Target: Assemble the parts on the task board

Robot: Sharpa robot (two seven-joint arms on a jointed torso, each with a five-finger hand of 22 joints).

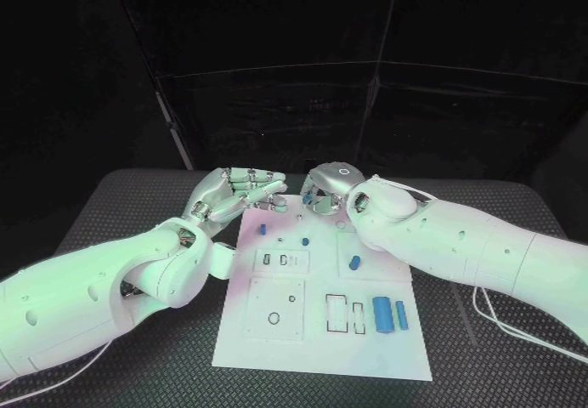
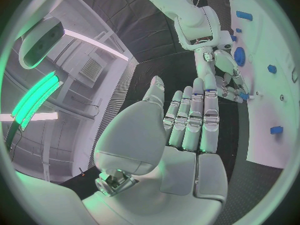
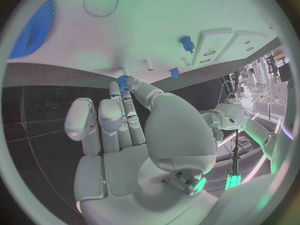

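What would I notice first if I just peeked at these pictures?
Two shiny robot hands meeting at the far edge of the white task board. The right hand pinches a tiny blue part, and the left hand waits beside it, holding nothing. Two long blue parts lie near the board's front right.

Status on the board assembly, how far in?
Early. Small blue parts look seated mid-board; whether fully in, unclear. In hand: right hand pinches a small blue part at the task board far edge; left hand holds nothing. Left: two blue cylinders lie loose by empty slots.
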